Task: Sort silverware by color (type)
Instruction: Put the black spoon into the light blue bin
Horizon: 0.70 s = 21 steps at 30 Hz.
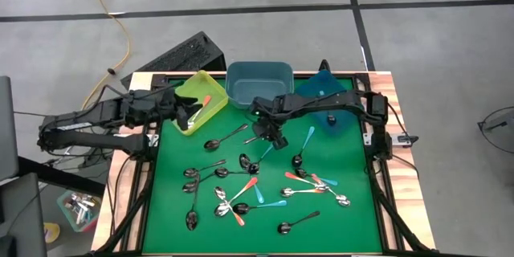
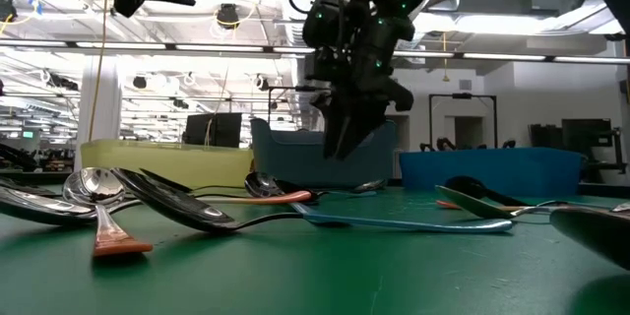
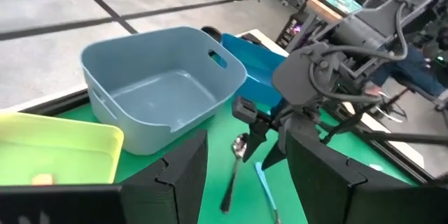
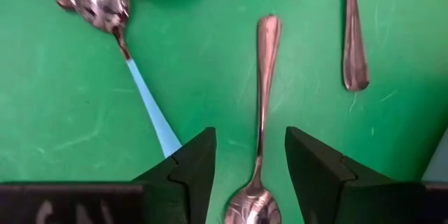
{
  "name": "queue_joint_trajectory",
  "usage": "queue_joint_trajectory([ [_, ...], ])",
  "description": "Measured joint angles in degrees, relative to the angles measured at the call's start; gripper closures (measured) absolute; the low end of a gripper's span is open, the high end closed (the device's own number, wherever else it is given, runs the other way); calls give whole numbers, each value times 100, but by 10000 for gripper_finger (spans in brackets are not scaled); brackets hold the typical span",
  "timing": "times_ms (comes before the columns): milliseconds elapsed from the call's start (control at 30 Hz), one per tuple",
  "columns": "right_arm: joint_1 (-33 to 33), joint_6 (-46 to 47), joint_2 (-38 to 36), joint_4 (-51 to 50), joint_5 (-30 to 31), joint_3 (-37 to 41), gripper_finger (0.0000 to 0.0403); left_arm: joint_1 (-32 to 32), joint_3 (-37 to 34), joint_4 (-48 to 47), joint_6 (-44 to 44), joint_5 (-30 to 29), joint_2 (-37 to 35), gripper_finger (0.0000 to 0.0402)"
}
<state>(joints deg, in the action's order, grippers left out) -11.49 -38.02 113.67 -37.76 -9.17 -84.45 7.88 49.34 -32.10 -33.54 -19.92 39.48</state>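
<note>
Spoons with orange, teal or plain metal handles lie scattered on the green mat (image 1: pixel 177 201). My right gripper (image 4: pixel 250 175) hovers open, pointing steeply down, over a plain metal spoon (image 4: pixel 262 105). Its fingers stand on either side of the spoon's neck, just past the bowl (image 4: pixel 252 208), and clear of it. A teal-handled spoon (image 4: pixel 148 105) lies just beside one finger. In the low view this gripper (image 2: pixel 345 148) hangs a little above the mat. My left gripper (image 3: pixel 245 175) is open with nothing between its fingers, at the yellow-green bin (image 1: pixel 201 100), where an orange-handled spoon (image 1: pixel 206 100) lies.
Three bins stand along the far edge: the yellow-green one, a grey-blue one (image 1: pixel 259 83) and a blue one (image 1: pixel 329 100) partly under the right arm. Another metal spoon (image 1: pixel 227 138) lies left of the right gripper. Most spoons cluster in the mat's near middle (image 1: pixel 241 201).
</note>
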Motion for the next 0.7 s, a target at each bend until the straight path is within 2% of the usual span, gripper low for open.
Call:
queue_joint_trajectory([
  [233,-70,46,0,340,-120,390,220,-2,0,49,-19,203,-13,226],
  [367,-68,5,0,993,-135,816,220,-2,0,31,-75,191,-10,226],
  [700,-266,496,7,1590,-81,1099,220,11,0,93,-163,10,-11,226],
])
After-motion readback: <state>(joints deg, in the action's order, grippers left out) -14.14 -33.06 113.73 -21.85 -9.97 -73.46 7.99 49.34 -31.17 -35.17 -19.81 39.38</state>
